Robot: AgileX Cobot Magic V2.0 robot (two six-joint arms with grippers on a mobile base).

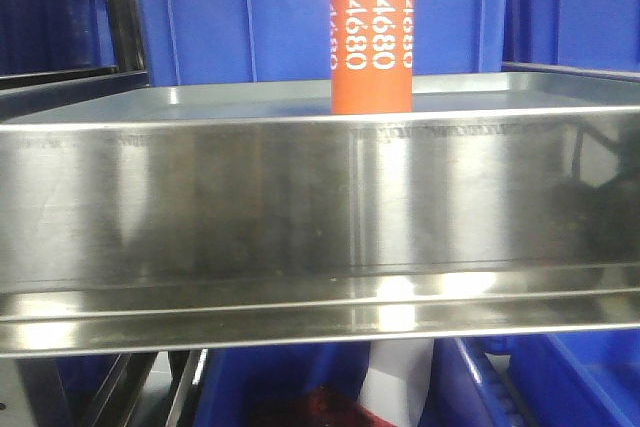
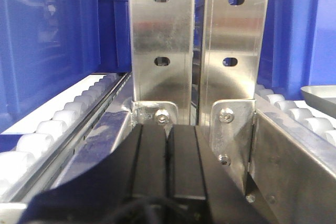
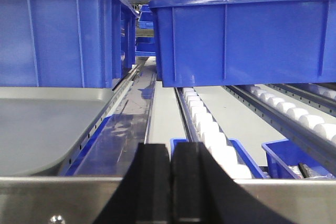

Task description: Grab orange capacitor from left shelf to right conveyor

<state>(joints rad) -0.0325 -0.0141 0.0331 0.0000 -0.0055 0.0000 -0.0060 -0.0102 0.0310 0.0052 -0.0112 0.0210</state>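
Note:
The orange capacitor (image 1: 372,39) stands upright on the left shelf (image 1: 320,207), right of centre, white "4680" on its side, behind the shelf's tall reflective front lip. Neither gripper shows in the front view. In the left wrist view my left gripper (image 2: 167,129) is shut, its black fingers pressed together with nothing between them, in front of two steel uprights (image 2: 160,35). My right gripper (image 3: 171,150) is shut and empty too, pointing over a steel rail at roller tracks. The right conveyor shows in the right wrist view.
Blue crates (image 1: 300,7) stand behind the shelf, and more sit below it (image 1: 560,377). White roller tracks (image 2: 58,119) run beside a blue crate (image 2: 47,45). In the right wrist view, blue crates (image 3: 247,40) sit on roller lanes (image 3: 210,124), with a grey tray (image 3: 47,124) at left.

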